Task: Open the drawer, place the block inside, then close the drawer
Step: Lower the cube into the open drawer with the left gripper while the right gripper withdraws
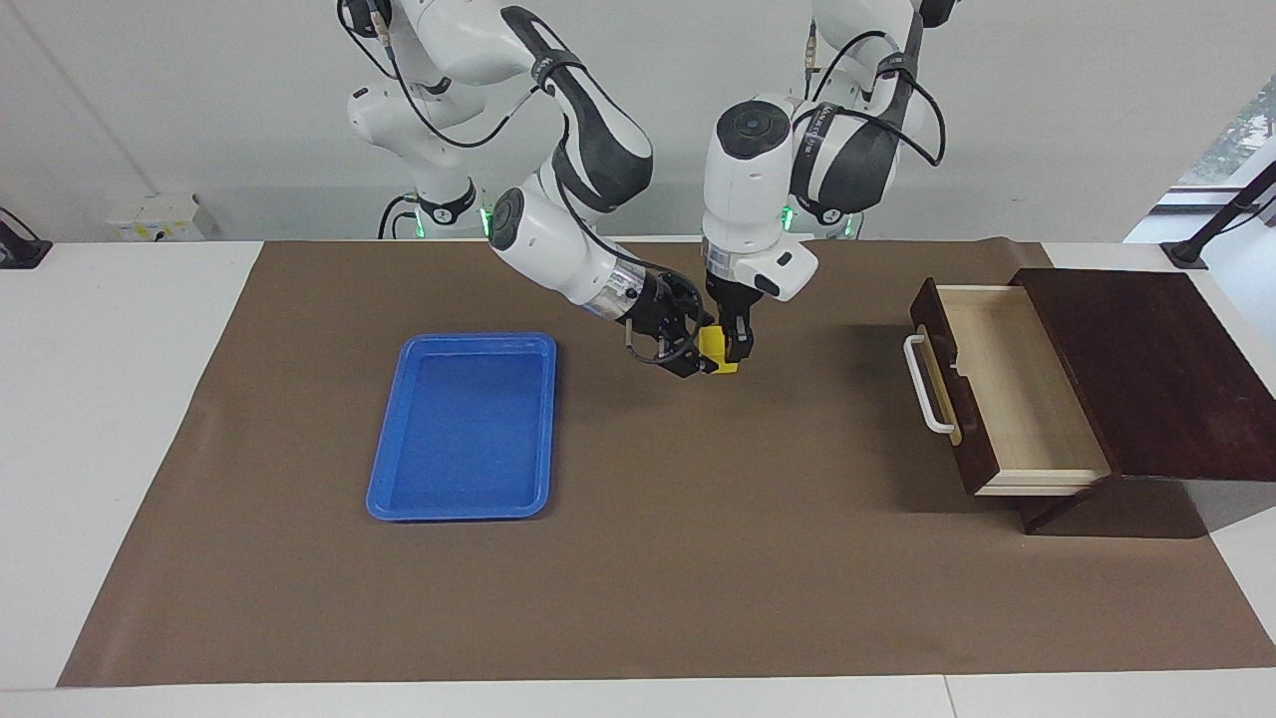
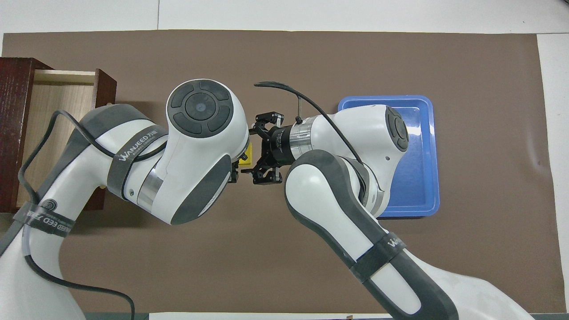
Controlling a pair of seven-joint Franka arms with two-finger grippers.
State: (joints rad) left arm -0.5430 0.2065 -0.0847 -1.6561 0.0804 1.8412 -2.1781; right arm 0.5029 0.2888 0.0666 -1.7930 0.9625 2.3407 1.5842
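Observation:
The yellow block (image 1: 714, 347) hangs well above the brown mat near the middle of the table, toward the robots. My left gripper (image 1: 728, 349) points straight down and is shut on it. My right gripper (image 1: 698, 347) comes in sideways from the tray's end, open, with its fingers spread on either side of the block. In the overhead view the left arm hides most of the block (image 2: 246, 153). The drawer (image 1: 1007, 389) stands pulled out of its dark wooden box at the left arm's end, showing a bare pale interior and a white handle (image 1: 922, 384).
A flat blue tray (image 1: 478, 339) lies on the mat toward the right arm's end, with nothing in it. The dark box (image 1: 1156, 369) sits at the mat's edge. A brown mat (image 1: 698, 558) covers the table.

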